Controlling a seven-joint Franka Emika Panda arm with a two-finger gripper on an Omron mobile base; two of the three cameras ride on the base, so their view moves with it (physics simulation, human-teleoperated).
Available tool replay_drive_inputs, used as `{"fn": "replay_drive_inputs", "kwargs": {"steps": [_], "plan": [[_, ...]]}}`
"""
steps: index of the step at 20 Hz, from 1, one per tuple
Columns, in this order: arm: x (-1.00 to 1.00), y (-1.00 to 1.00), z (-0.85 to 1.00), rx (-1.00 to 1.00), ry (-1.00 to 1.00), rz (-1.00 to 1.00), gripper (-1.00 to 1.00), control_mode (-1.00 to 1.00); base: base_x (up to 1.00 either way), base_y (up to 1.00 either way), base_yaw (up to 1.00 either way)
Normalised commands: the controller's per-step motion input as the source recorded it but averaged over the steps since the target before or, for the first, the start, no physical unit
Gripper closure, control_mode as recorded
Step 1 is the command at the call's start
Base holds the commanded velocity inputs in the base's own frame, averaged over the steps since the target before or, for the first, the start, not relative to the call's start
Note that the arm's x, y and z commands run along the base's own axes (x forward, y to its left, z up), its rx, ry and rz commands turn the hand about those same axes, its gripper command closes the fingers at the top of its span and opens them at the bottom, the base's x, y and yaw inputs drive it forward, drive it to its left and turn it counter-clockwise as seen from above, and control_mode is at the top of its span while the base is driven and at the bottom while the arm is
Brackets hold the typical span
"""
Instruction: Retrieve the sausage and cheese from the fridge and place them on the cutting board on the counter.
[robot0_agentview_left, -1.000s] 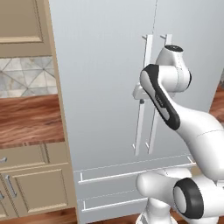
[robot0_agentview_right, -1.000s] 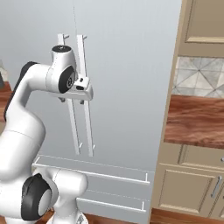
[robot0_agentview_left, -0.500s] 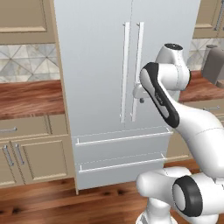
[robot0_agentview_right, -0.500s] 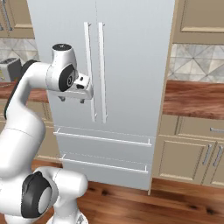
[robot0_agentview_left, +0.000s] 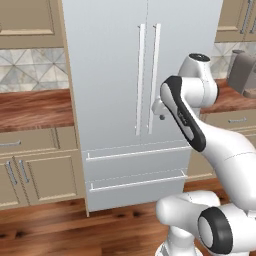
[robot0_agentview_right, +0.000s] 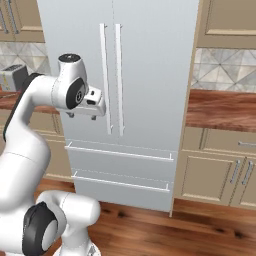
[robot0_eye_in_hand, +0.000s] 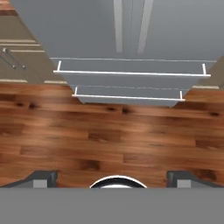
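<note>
**Fridge shut ahead of the hand, its handles running straight up and down**

Fridge (robot0_agentview_left: 115, 100) stands closed, directly in front of the robot, so the sausage and the cheese, if inside, are hidden behind its doors. The coming move, by this reading, turns on the door handles (robot0_agentview_left: 148, 77): they lie ahead of the hand (robot0_agentview_right: 82, 116) and a little to its right in the right base view, their long axis vertical, side by side at the seam where the two doors meet. The hand hangs short of the door face, pointing down at the wooden floor (robot0_eye_in_hand: 109, 135), so it would need to tip forward and line its fingers across a bar before any pull. There is one arm only, so no choice of side arises.

The hand holds nothing, and its two finger tips (robot0_eye_in_hand: 41, 177) stand at the far corners of the hand view, spread about as wide as they go.

Counts: one fridge, two doors, two long vertical handles, two bottom drawers (robot0_eye_in_hand: 131, 81) each with one horizontal bar. The table (robot0_agentview_right: 222, 107) of reddish wood runs on both sides of the fridge over beige cabinets (robot0_agentview_left: 35, 170). A grey appliance (robot0_agentview_left: 243, 72) sits on the table's right-hand stretch in the left base view.
</note>
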Motion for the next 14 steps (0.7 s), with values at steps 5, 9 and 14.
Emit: {"fn": "replay_drive_inputs", "kwargs": {"steps": [5,9,14], "plan": [[0.00,0.00,0.00,0.00,0.00,0.00,-1.00,1.00,0.00,0.00,0.00],[0.00,0.00,0.00,0.00,0.00,0.00,-1.00,-1.00,0.00,0.00,0.00],[0.00,0.00,0.00,0.00,0.00,0.00,-1.00,-1.00,0.00,0.00,0.00]]}}
